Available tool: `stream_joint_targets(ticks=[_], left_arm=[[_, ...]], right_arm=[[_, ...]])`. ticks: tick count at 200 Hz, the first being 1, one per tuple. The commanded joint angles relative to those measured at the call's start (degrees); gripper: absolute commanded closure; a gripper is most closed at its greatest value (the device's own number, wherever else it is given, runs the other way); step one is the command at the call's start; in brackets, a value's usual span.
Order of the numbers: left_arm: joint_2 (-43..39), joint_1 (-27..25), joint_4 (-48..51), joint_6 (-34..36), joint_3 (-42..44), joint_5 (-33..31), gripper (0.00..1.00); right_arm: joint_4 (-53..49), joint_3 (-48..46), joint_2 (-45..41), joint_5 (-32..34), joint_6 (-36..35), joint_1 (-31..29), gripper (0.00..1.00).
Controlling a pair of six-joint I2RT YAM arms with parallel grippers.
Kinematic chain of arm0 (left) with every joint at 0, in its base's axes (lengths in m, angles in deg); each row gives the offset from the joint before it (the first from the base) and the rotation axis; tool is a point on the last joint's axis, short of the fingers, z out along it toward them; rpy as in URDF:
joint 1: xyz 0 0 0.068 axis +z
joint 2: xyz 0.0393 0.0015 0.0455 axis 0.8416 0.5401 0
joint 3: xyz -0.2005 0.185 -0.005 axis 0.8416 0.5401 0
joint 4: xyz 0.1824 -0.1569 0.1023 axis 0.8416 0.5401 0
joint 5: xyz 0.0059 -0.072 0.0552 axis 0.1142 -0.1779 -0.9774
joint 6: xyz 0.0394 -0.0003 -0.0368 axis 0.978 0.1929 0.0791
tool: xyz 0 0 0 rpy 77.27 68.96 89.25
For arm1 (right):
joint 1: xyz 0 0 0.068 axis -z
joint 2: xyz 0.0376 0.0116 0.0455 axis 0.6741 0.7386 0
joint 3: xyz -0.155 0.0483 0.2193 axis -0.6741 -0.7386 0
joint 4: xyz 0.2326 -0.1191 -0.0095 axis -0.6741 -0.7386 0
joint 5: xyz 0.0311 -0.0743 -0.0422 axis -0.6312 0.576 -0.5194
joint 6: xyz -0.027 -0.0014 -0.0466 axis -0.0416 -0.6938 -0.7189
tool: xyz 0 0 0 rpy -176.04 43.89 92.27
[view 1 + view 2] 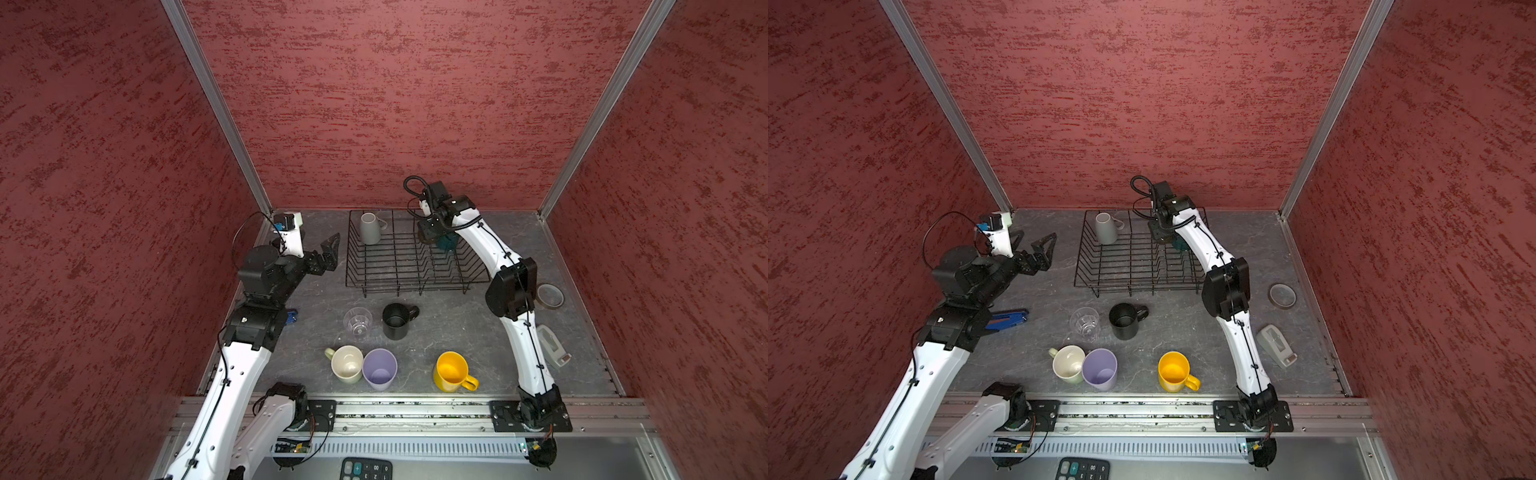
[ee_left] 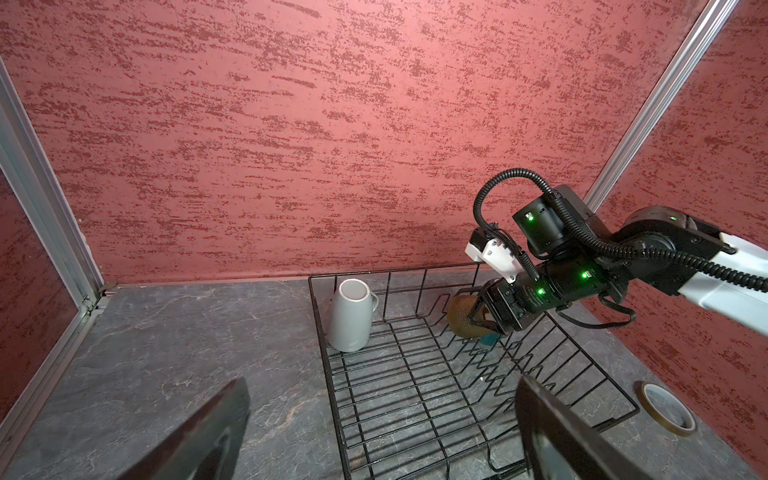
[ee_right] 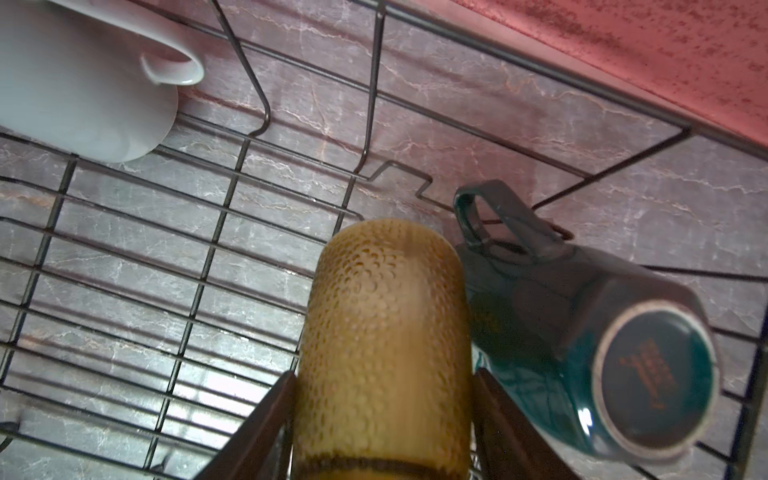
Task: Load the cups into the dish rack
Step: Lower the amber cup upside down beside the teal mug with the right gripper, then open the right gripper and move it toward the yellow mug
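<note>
Right wrist: brown mug (image 3: 382,307) in gripper (image 3: 384,380) (clamped).

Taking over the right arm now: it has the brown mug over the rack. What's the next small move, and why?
Probably ease the right gripper straight down until the brown mug rests on the dish rack wires. The jaws clamp the mug above the rack floor, the teal mug lies close beside it, and bare wire shows on its other side.
</note>
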Motion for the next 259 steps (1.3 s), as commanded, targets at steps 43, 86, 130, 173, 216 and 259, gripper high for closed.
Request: stream_joint_targets(ticks=[43,86,130,173,216,259], left_arm=[[0.18,0.67,-0.2,-0.74,0.8,1.58,0.0],[0.43,1.2,-0.27,-1.27,0.94,2.15,0.0],[0.46,1.72,-0.51,-1.76,1.06,2.55,0.0],[0.37,2.51,-0.71,-2.62,1.15,3.73,0.0],[0.28,2.57,-0.72,-2.61,1.33,3.82,0.0],[0.09,2.96,-0.52,-2.66,1.29,3.6,0.0]], right_arm=[[0.12,2.17,3.62,-1.69,0.94,0.48,0.81],[1.28,3.63,2.77,-2.52,1.99,0.41,0.53],[3.4,3.98,-1.59,-4.81,3.46,0.42,0.34],[2.52,3.97,-2.28,-5.31,3.88,0.5,0.27],[1.55,3.95,-1.75,-4.33,4.95,0.64,0.28],[1.15,0.05,-12.56,-3.74,6.05,-0.04,0.28]])
